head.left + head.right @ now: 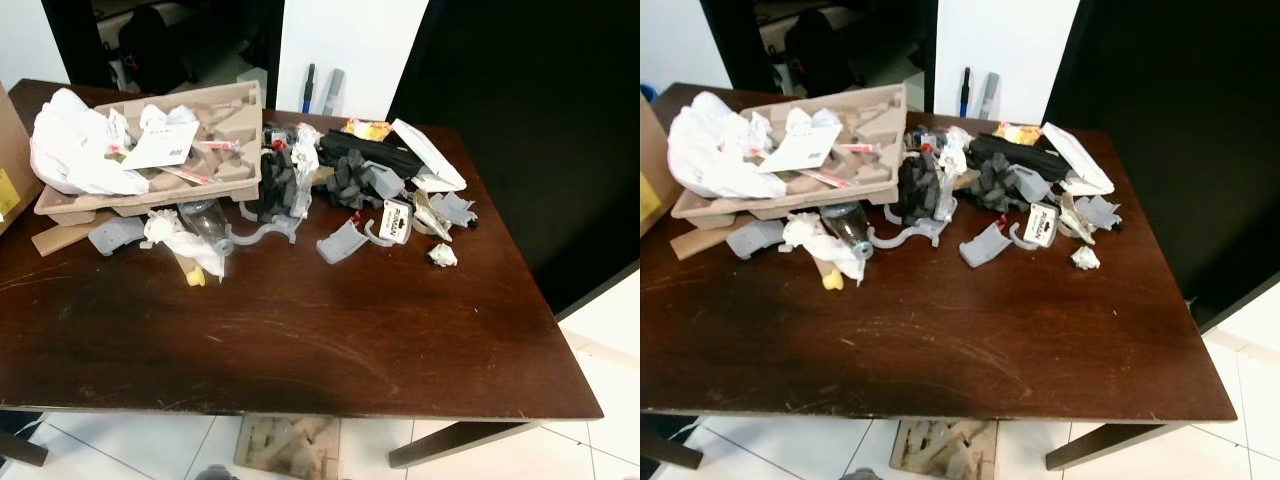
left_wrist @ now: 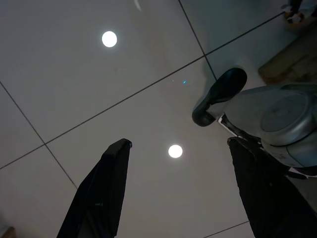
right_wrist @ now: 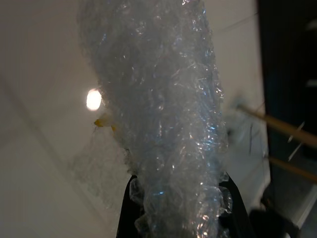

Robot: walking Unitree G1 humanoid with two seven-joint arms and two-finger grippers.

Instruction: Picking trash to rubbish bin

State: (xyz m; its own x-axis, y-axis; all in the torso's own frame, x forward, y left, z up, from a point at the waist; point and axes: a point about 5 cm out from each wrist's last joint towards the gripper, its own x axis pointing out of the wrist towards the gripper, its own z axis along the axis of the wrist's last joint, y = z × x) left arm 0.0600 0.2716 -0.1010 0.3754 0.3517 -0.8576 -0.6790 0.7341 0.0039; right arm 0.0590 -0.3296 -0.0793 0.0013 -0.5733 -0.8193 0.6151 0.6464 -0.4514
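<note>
Trash lies heaped along the far side of a dark wooden table (image 1: 300,340). A moulded cardboard tray (image 1: 215,140) holds a white plastic bag (image 1: 70,145) and papers. Beside it are a clear plastic bottle (image 1: 205,225), grey foam pieces (image 1: 340,243), black foam (image 1: 355,155), a white lid (image 1: 428,155) and a crumpled paper scrap (image 1: 441,256). In the right wrist view my right gripper (image 3: 178,188) is shut on a long wad of clear bubble wrap (image 3: 158,99) that stands out from the fingers. My left gripper (image 2: 178,146) hangs open over the tiled floor, nothing between its fingers.
A cardboard box (image 1: 8,170) stands at the table's left edge. A moulded cardboard piece (image 1: 290,445) lies on the white tiles under the table's near edge. Dark panels stand behind and to the right. A grey rounded robot part (image 2: 277,119) is beside the left gripper.
</note>
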